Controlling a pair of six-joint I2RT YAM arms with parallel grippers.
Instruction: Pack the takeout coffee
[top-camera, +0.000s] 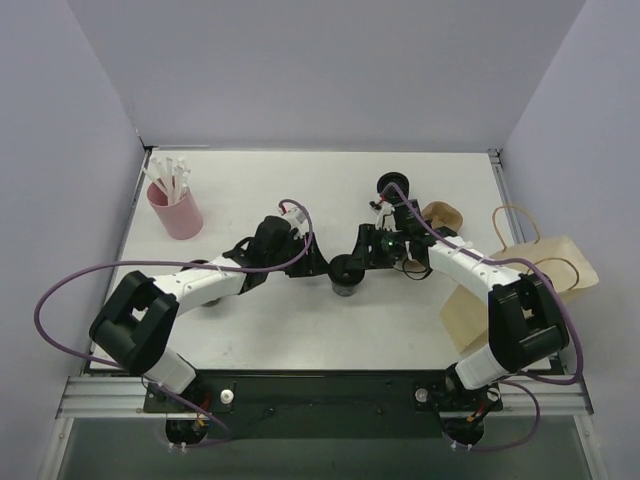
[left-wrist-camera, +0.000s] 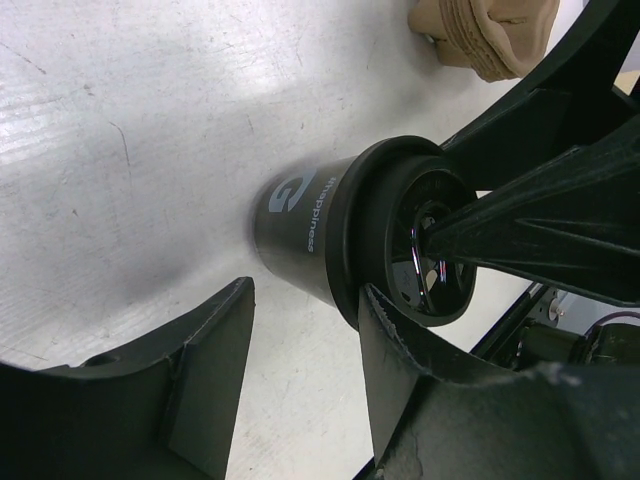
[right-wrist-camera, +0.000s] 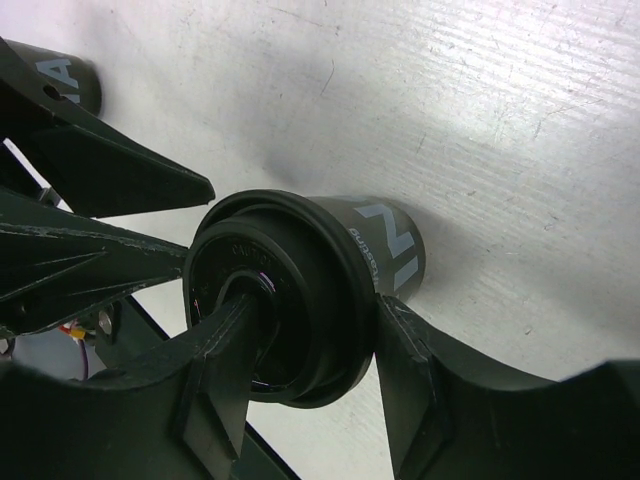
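Here, takeout coffee (top-camera: 346, 272) on scuffed white table (top-camera: 300, 330) amid 3 lavender walls (top-camera: 320, 70).

The takeout coffee (top-camera: 346, 272) stands mid-counter (top-camera: 300, 330), left pincer (top-camera: 322, 265) on its left, right pincer (top-camera: 362, 258) on its right; cup of sticks (top-camera: 175, 210) back-left, paper bag (top-camera: 520, 275) overhanging the right edge

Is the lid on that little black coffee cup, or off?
On. Both wrist views show the black lid seated over the rim of the cup; how tightly, cannot tell.
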